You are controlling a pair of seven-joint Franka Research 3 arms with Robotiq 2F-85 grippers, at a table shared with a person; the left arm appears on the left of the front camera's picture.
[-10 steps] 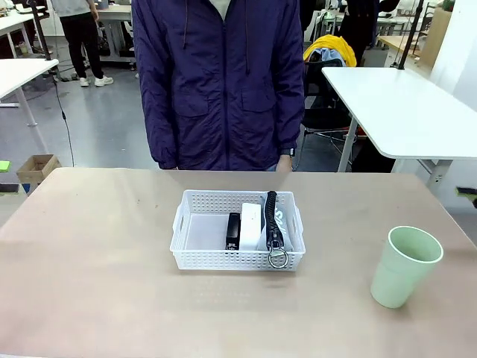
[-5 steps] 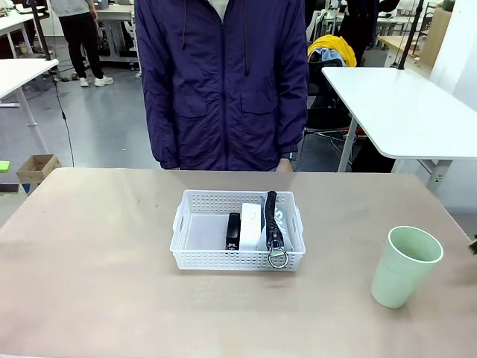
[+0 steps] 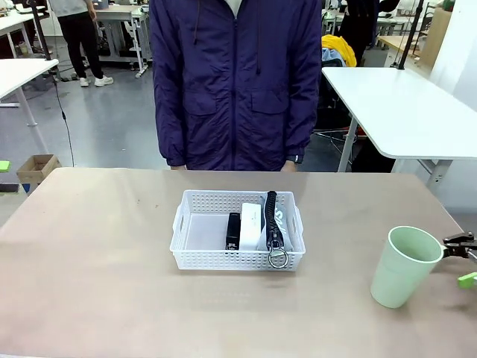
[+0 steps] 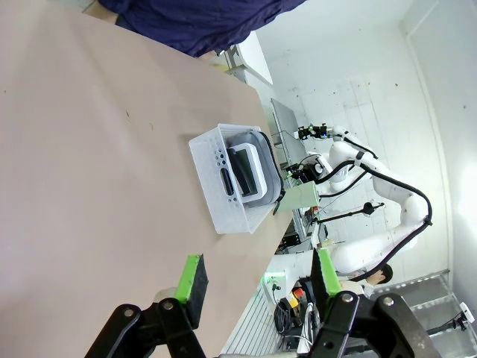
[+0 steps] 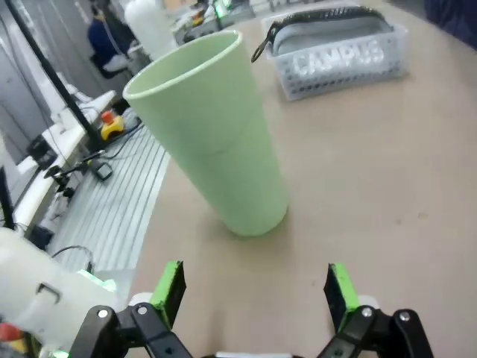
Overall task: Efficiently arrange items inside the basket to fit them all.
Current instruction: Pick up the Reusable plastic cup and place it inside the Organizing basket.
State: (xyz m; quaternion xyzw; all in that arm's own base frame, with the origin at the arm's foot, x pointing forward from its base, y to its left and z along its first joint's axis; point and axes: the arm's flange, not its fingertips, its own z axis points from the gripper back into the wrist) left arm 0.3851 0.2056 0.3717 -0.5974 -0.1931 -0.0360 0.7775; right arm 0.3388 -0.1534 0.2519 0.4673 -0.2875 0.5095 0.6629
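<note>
The white basket [image 3: 223,259] sits mid-table. Inside it, side by side, lie a black stapler [image 3: 233,231], a small white box [image 3: 250,226] and the grey pouch [image 3: 273,222], standing on edge with its metal ring over the front rim. The pale green cup [image 3: 405,266] stands upright on the table at the right. My right gripper [image 3: 458,261] is open just right of the cup; in the right wrist view the cup [image 5: 212,134] stands ahead of the open gripper [image 5: 256,287], apart from the pads. My left gripper [image 4: 259,276] hangs open and empty above bare table, well away from the basket [image 4: 216,179].
A person in a dark purple jacket [image 3: 235,82] stands at the far edge behind the basket, hands down. The basket's left half [image 3: 205,233] is bare. Bare tabletop [image 3: 89,253] spreads left of the basket and between basket and cup.
My right gripper has come into the front view from the right edge, up beside the cup. The person has shifted slightly to the right. Basket, items and cup have not moved.
</note>
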